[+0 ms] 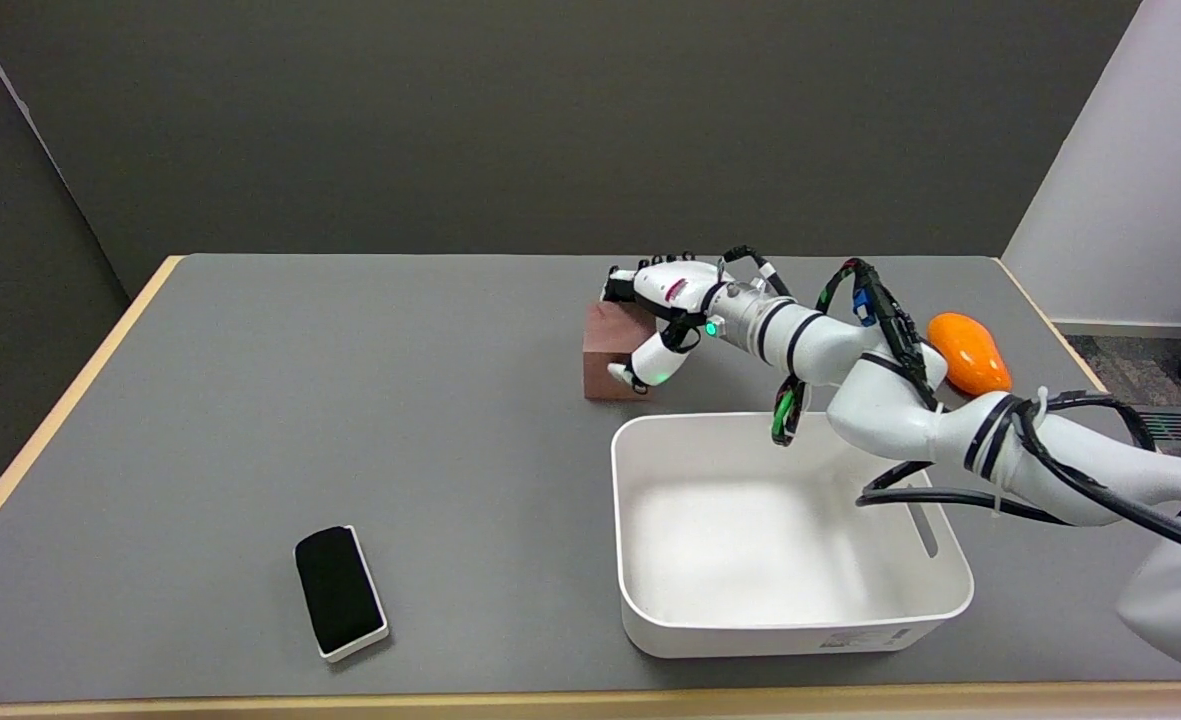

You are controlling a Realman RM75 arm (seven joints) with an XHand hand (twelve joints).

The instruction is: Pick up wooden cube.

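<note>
The wooden cube, reddish-brown, sits on the grey table just beyond the white bin's far left corner. My right hand reaches over it from the right. Its fingers curl down over the cube's far top edge, and the thumb presses against the near face at the right. The hand grips the cube between them. The cube's underside still looks to be on the table. Much of the cube's right side is hidden behind the hand.
A white open bin stands near the front right, directly below my forearm. An orange rounded object lies at the far right. A black pad in a white frame lies at the front left.
</note>
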